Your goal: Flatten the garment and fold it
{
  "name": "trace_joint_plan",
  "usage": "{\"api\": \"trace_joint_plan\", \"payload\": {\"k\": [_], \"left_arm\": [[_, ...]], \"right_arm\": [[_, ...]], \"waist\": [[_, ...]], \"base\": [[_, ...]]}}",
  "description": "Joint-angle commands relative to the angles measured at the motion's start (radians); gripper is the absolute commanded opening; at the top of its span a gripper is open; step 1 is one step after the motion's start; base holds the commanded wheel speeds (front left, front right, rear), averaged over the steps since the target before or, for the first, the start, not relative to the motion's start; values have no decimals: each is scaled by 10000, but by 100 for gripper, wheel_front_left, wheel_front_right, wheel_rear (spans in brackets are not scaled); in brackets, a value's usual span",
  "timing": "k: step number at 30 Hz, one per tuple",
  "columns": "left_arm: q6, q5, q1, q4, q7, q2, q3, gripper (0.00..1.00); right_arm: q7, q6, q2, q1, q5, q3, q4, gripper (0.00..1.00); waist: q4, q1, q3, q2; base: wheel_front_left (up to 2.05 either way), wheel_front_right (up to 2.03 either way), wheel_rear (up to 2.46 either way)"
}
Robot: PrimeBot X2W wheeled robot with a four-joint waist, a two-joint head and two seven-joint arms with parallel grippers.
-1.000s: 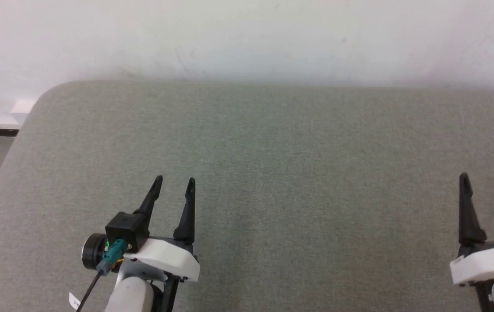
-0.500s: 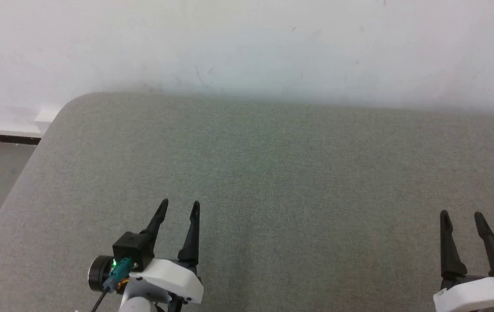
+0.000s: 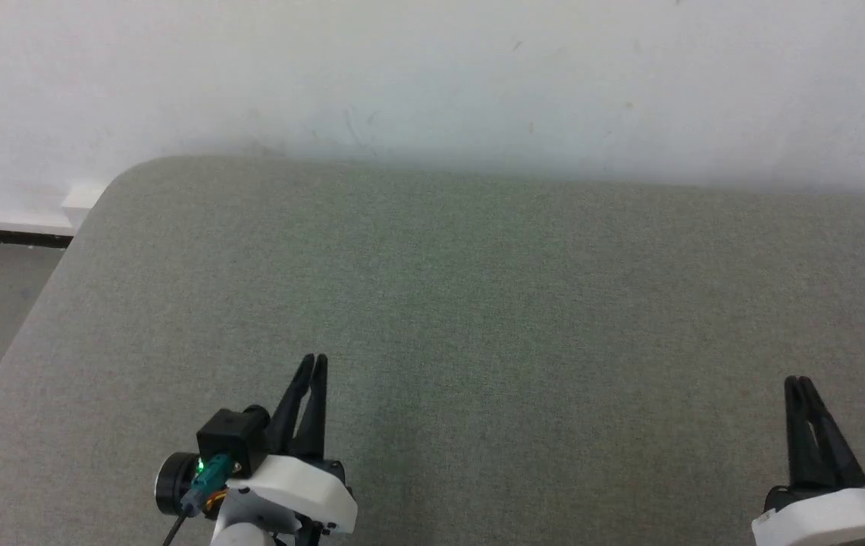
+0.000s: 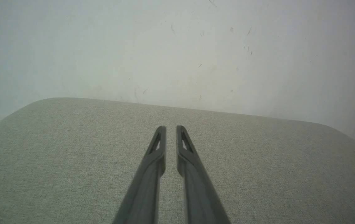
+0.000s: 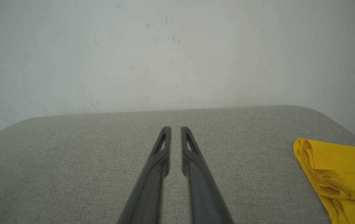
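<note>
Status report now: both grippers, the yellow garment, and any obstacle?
Left gripper and right gripper nearly shut, holding nothing. Garment bunched at the grey table's right side, untouched. No obstacle seen.

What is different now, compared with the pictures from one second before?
Both tools closed their fingers: the left tool and the right tool now have only a narrow gap, with nothing between them. The camera shifted too. The yellow shirt still lies untouched at the right edge of the grey pad.

No text, label, brand, number or sign can be read in any view (the wall (image 3: 432,76) carries only faint scuffs, and the grey tabletop (image 3: 477,303) is plain fabric).
</note>
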Motion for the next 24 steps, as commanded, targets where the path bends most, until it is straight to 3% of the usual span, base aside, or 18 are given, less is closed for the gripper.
{"api": "trace_joint_plan", "payload": {"k": [1, 24], "left_arm": [[0, 2, 1, -3, 3, 0, 2, 0], [38, 241, 96, -309, 291, -3, 191, 0]], "right_arm": [[4, 0, -2, -1, -2, 7, 3, 0], [233, -2, 3, -129, -200, 210, -71, 0]], "waist": [[-2, 0, 1, -1], [-141, 0, 47, -1]], "base": [[0, 0, 0], [0, 0, 0]]}}
